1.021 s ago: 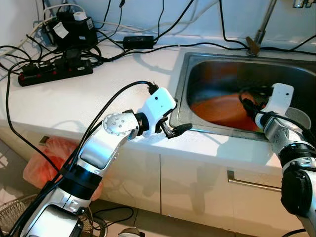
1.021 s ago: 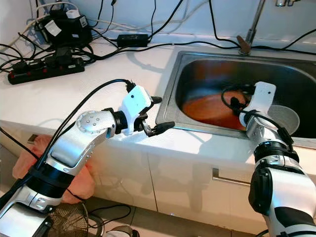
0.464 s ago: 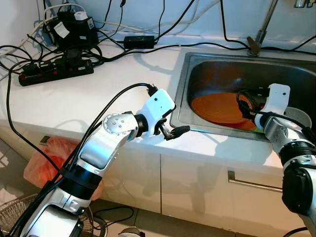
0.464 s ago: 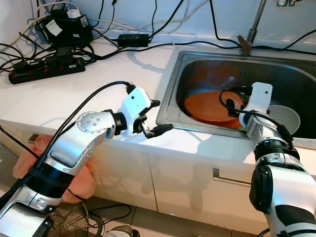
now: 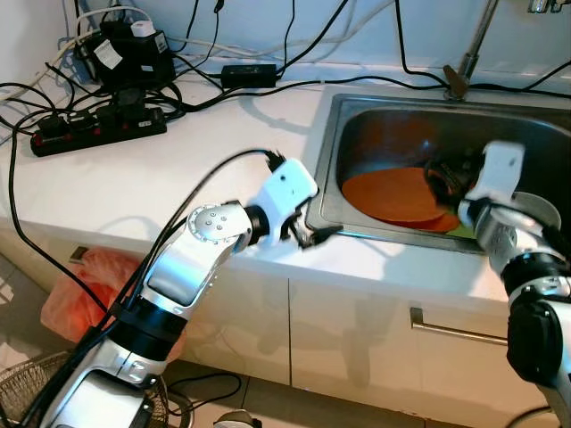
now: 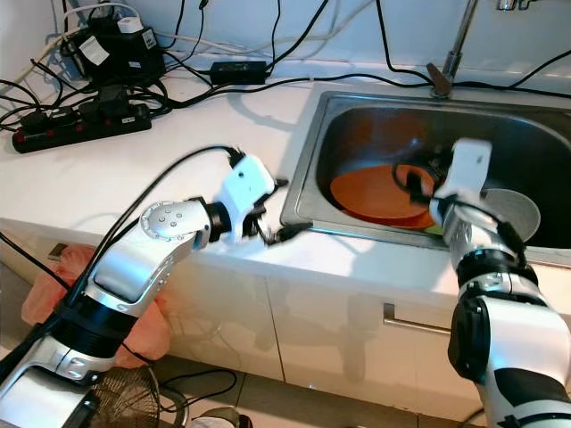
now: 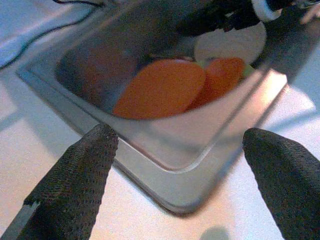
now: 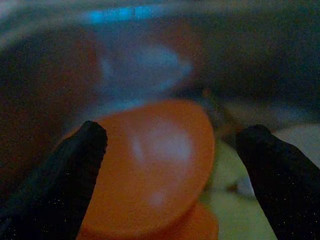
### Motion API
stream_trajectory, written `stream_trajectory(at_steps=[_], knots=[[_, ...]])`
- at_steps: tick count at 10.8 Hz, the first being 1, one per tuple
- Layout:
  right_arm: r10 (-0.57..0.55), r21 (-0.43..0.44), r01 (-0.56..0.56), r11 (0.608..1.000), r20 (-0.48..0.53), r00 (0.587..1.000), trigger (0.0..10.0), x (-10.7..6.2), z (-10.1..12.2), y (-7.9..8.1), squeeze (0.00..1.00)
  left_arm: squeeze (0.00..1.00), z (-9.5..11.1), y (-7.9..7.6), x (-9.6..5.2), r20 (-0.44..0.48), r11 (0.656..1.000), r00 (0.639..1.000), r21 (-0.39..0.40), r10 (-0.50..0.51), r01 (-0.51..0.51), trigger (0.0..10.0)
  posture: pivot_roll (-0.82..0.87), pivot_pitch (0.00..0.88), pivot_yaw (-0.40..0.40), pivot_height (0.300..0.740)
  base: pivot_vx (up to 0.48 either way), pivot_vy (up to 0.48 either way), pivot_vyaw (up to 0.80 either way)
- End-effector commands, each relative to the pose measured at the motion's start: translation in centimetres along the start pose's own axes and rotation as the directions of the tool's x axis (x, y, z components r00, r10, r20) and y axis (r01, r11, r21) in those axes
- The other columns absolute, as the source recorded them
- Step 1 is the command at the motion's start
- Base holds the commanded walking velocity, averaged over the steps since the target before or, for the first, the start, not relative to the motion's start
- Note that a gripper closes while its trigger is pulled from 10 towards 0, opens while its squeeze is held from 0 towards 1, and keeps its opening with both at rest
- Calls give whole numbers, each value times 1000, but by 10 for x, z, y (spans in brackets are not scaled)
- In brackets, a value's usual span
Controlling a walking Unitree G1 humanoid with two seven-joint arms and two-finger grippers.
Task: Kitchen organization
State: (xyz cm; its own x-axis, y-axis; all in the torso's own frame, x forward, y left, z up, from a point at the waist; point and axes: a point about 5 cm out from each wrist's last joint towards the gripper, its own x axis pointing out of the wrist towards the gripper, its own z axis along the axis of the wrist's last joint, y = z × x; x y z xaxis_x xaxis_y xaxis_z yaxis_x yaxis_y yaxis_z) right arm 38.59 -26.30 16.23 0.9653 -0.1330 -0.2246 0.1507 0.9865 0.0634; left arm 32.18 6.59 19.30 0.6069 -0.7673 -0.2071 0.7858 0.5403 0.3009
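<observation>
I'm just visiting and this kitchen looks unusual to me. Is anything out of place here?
Yes. A power strip and a tangle of cables lie on the counter right beside the sink, an odd spot for electrics. Two orange plates lie overlapping in the sink.

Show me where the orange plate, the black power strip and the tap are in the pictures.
orange plate (image 5: pixel 393 193), left eye view, middle of its top face
black power strip (image 5: pixel 98 131), left eye view, middle of its body
tap (image 5: pixel 475 46), left eye view, its slanted stem

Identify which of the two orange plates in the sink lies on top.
The larger orange plate, toward the sink's left side, lies on top, overlapping the smaller orange plate partly hidden beneath it.
</observation>
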Motion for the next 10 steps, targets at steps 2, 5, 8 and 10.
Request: stream_trajectory(at_steps=[2,5,8,10], knots=[[60,-53,-51,997,174,983,10000,0,32,18,1000,0,6,11,-4,55,990,989,18,139,-140,10000,203,20,52,740,0,0,0],[120,-146,-78,986,307,944,10000,-11,41,34,1000,0,7,24,-16,123,946,939,-11,322,-323,10000,199,12,66,740,0,0,0],[143,-164,-85,983,390,910,10000,-35,40,44,1000,0,0,35,-34,162,863,849,-49,503,-503,10000,212,10,47,740,0,0,0],[142,-156,-82,984,429,892,10000,-52,43,42,1000,0,1,36,-43,189,819,797,-90,573,-567,10000,216,6,42,740,0,0,0]])
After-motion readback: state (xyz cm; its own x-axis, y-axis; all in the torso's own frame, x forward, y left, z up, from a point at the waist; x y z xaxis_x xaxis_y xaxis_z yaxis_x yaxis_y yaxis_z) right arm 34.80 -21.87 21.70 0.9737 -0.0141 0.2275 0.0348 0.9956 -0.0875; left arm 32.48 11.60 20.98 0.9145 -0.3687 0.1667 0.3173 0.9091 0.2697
